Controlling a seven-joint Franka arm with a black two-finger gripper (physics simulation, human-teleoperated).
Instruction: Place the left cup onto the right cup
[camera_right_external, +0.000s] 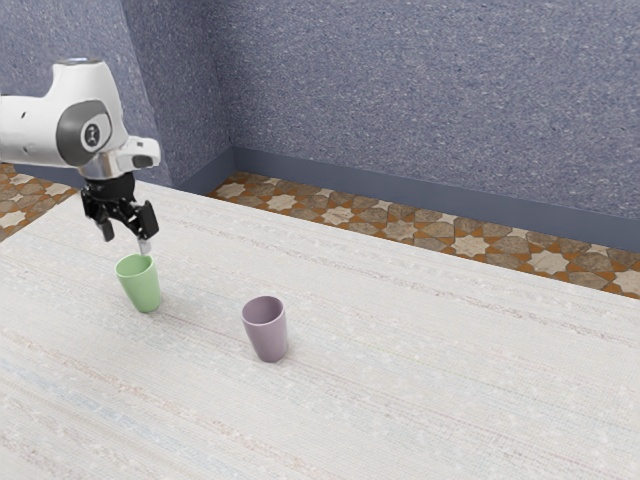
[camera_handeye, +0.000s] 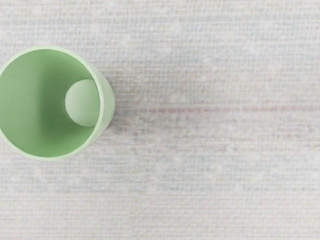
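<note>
Trouble could come if I lower my gripper (camera_right_external: 126, 238), jaws apart just above the upright green cup (camera_right_external: 138, 282) on the table (camera_right_external: 420, 350), off-centre: a finger might clip the rim and topple it beside the purple cup (camera_right_external: 265, 328).

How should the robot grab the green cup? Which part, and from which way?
Probably by the rim, coming straight down. The green cup stands upright, mouth open upward, and the open gripper hangs just above it, so one finger could slip inside the wall and one outside.
</note>
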